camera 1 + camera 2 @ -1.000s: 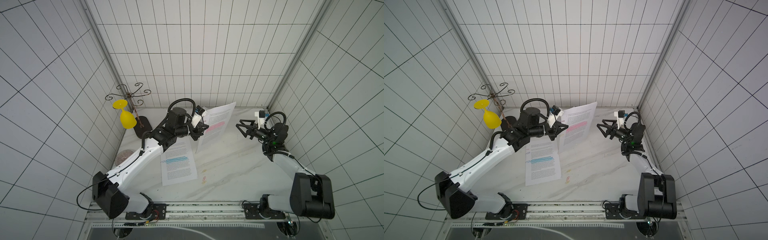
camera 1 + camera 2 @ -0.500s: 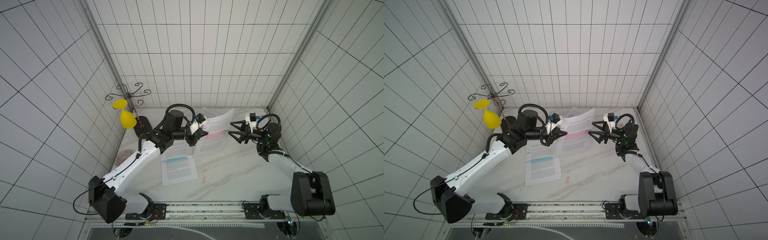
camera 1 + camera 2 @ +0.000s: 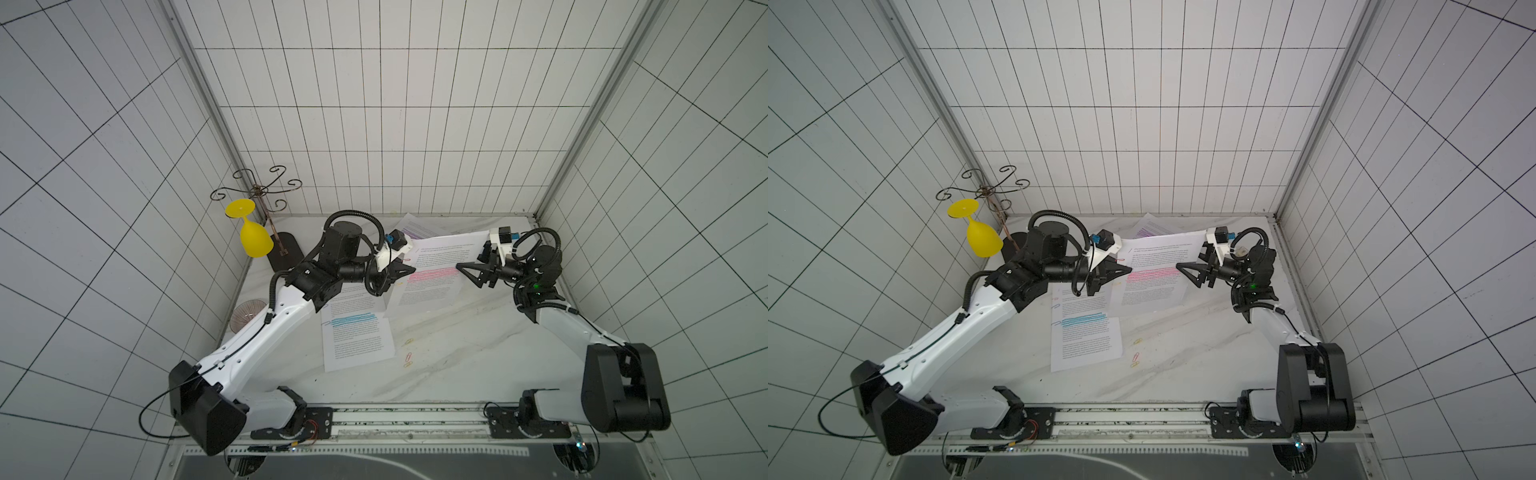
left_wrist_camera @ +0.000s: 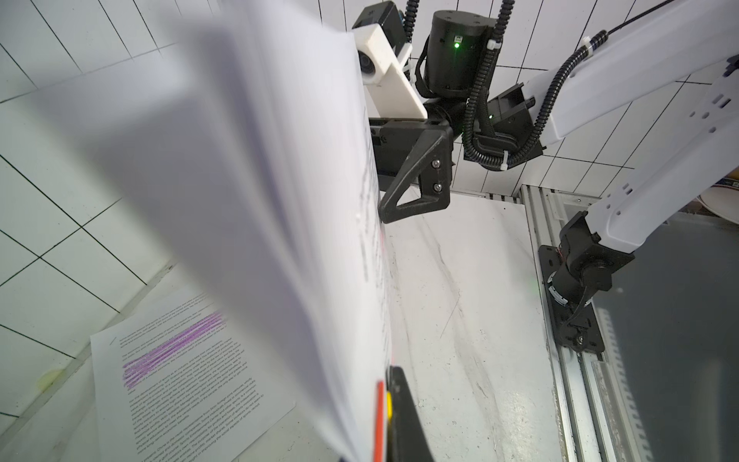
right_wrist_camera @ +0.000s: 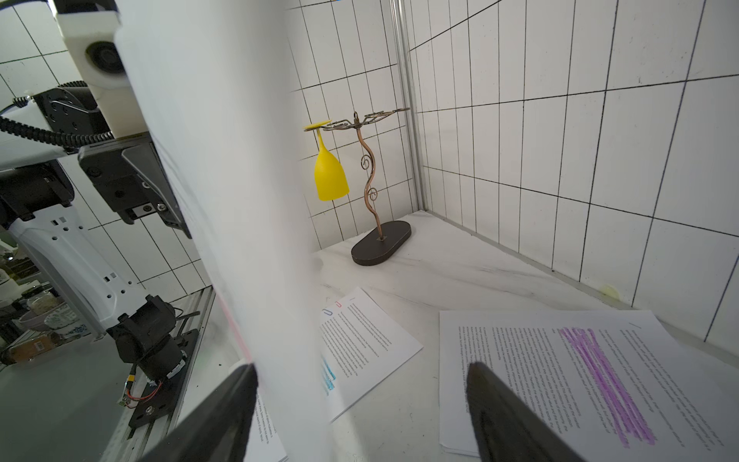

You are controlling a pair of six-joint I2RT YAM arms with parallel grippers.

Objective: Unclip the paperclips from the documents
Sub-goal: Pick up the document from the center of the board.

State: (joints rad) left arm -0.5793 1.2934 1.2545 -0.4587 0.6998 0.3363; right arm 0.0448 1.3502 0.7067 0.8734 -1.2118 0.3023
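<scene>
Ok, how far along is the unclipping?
Done: three loose paperclips lie on the table beside the blue-band document. In hand: left gripper shut on the raised pink-band document, red and yellow clips on; right gripper open astride its far edge. Left: those, plus the blue-band corner clips.

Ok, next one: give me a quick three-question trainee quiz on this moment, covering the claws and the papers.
1. True or false: the left claw is shut on the pink-band document, holding it off the table.
2. The right claw is: A) shut on a paperclip, B) open, with the held sheets between its jaws, C) out of view.
3. Short answer: what colour band marks the flat document beside the loose paperclips?

Key: 1 true; 2 B; 3 blue.
</scene>
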